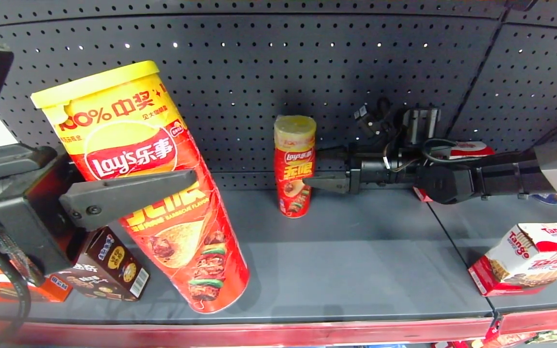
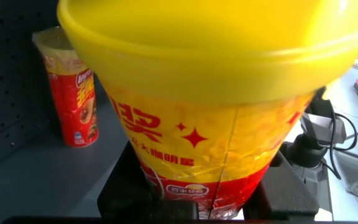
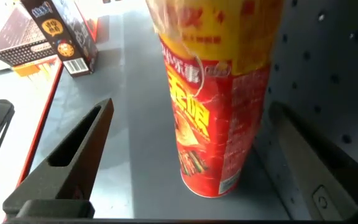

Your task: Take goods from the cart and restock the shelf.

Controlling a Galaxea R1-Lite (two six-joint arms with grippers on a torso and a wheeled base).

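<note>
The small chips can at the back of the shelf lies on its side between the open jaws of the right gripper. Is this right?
No: the small chips can stands upright on the shelf, as the right wrist view shows. It is indeed between the open jaws of the right gripper.

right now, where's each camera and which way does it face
Head view: on the head, facing forward and down at the shelf; shows left hand gripping the tilted chips can, right hand at the standing chips can.
Left wrist view: on the left wrist, facing the tilted chips can's lid; own hand gripping it.
Right wrist view: on the right wrist, facing the standing chips can between its open fingers.
Shared: all three show the standing chips can.
</note>
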